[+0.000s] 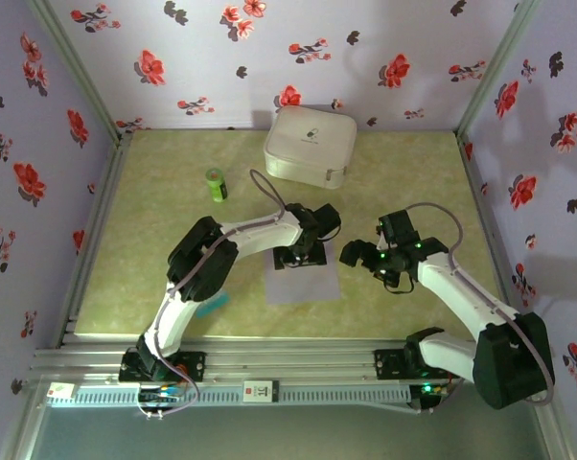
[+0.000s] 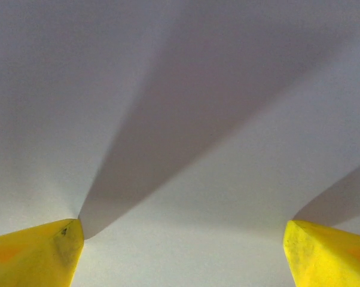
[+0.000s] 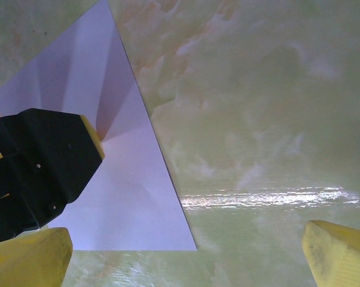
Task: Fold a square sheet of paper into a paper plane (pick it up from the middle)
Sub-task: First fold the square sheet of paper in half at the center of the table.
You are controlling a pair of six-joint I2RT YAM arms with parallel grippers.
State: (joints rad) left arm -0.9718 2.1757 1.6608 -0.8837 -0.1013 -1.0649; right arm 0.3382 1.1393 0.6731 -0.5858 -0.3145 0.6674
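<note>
The square sheet of paper (image 1: 305, 285) is a plain pale lavender, unmarked, and greyer where shadows cross it. The table (image 1: 164, 192) is pale yellow-green with a cloudy marbled pattern and faint peach streaks. The walls (image 1: 384, 38) on the far, left and right sides are lavender, scattered with red flowers and dark leaves. The case (image 1: 310, 144) at the far side is white with a small dark mark on its lid. The small bottle (image 1: 217, 184) to its left is bright green. The left arm (image 1: 250, 230) and right arm (image 1: 461, 287) are white with black joints. The left gripper (image 2: 183, 230) and right gripper (image 3: 186, 239) have bright yellow fingers (image 2: 30, 257). A small teal thing (image 1: 212, 305) shows by the left arm. The near rail (image 1: 298, 364) is silver-grey
</note>
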